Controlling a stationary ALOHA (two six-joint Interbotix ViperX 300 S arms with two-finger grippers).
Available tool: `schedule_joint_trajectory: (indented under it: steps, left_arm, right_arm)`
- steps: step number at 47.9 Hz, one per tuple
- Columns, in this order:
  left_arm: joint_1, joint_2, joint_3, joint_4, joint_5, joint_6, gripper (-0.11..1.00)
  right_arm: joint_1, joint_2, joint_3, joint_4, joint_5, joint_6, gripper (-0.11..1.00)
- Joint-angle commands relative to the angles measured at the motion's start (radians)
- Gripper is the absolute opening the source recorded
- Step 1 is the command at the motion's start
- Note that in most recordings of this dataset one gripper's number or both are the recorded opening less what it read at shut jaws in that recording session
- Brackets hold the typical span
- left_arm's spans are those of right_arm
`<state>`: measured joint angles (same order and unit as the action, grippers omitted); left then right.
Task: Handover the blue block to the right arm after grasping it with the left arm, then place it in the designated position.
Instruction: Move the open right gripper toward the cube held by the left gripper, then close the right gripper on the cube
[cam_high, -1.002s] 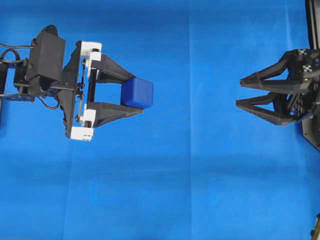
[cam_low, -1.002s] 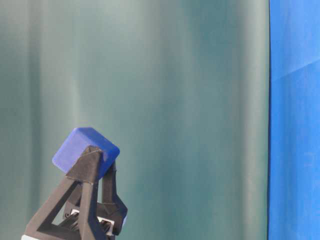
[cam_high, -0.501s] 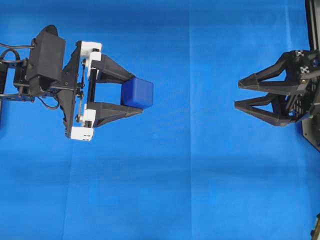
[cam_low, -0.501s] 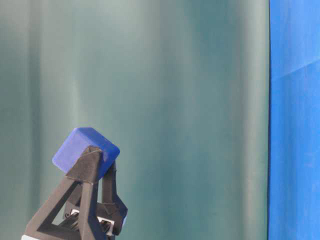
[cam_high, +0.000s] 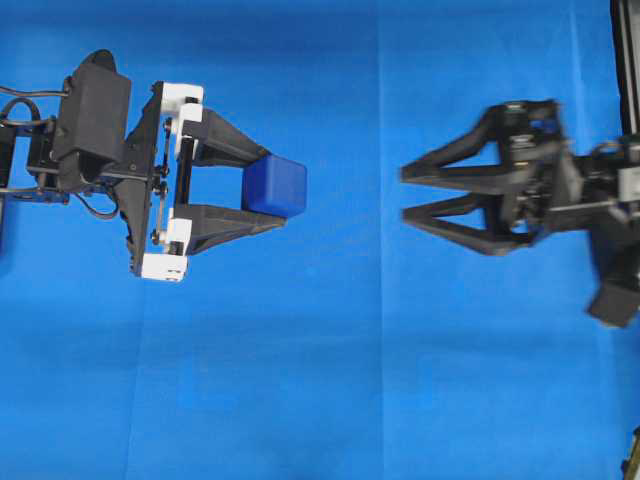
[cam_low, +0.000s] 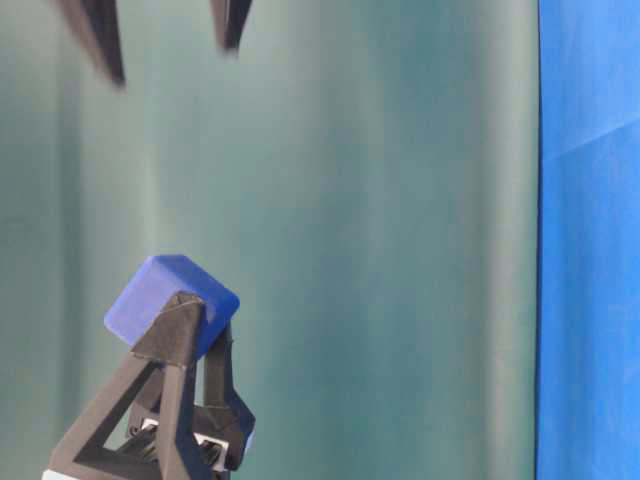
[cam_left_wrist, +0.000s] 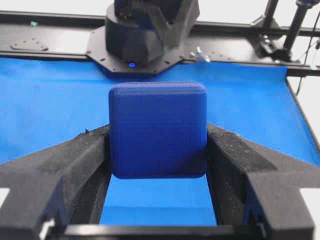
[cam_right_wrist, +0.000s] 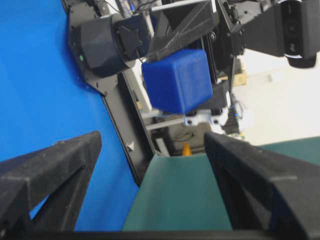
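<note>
The left pincer (cam_high: 275, 190) grips the block (cam_high: 274, 186) between its fingertips, clear of the cloth (cam_high: 330, 380) near its left edge. The right pincer (cam_high: 404, 192) (blurred) faces it, fingers spread wide and empty, well apart from the block, which lies in line with its gap.

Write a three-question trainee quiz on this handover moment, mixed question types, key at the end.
1. True or false: the blue block rests on the cloth.
2. Which pincer grips the block? A) left pincer B) right pincer C) neither
3. Fill in: the right pincer's jaws stand ____.

Key:
1. False; it is held clear of the cloth.
2. A.
3. Open, empty, pointing toward the block with a gap between.
</note>
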<state>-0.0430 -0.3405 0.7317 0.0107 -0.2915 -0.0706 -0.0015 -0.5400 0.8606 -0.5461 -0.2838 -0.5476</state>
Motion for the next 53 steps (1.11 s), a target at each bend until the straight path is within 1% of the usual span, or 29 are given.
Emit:
schedule_joint_trajectory:
  steps: [1, 12, 23, 29, 33, 45, 48, 50, 51, 53]
  left_arm:
    - [-0.003, -0.021, -0.009, -0.003, -0.009, -0.002, 0.49]
    - [-0.003, -0.025, -0.008, -0.003, -0.008, -0.002, 0.49]
    - [-0.009, -0.025, -0.006, -0.003, -0.006, -0.002, 0.49]
    - [-0.015, -0.025, -0.006, -0.003, -0.003, -0.002, 0.49]
    - [-0.021, -0.025, -0.005, -0.003, -0.003, -0.002, 0.49]
    - [-0.026, -0.035, 0.006, -0.003, -0.002, -0.002, 0.49]
    - [-0.028, -0.038, 0.009, -0.003, -0.003, -0.002, 0.49]
    - [-0.029, -0.038, 0.011, -0.003, -0.003, -0.002, 0.49]
    - [-0.032, -0.038, 0.011, -0.003, -0.003, -0.002, 0.49]
    - [-0.034, -0.040, 0.011, -0.003, -0.003, -0.002, 0.49]
  right_arm:
    - [0.002, 0.067, -0.080, 0.000, -0.011, 0.003, 0.94]
    - [0.002, 0.207, -0.202, -0.002, -0.018, 0.003, 0.94]
    - [0.002, 0.311, -0.307, -0.003, -0.028, 0.000, 0.94]
    - [0.002, 0.353, -0.357, -0.017, -0.028, 0.000, 0.94]
    - [0.002, 0.373, -0.379, -0.029, -0.025, 0.000, 0.94]
    - [0.002, 0.390, -0.402, -0.029, -0.014, 0.002, 0.94]
    - [0.002, 0.388, -0.403, -0.029, -0.006, 0.006, 0.92]
    - [0.002, 0.385, -0.397, -0.029, 0.006, 0.008, 0.89]
    - [0.005, 0.383, -0.396, -0.029, 0.018, 0.009, 0.86]
    - [0.008, 0.380, -0.397, -0.028, 0.034, 0.011, 0.75]
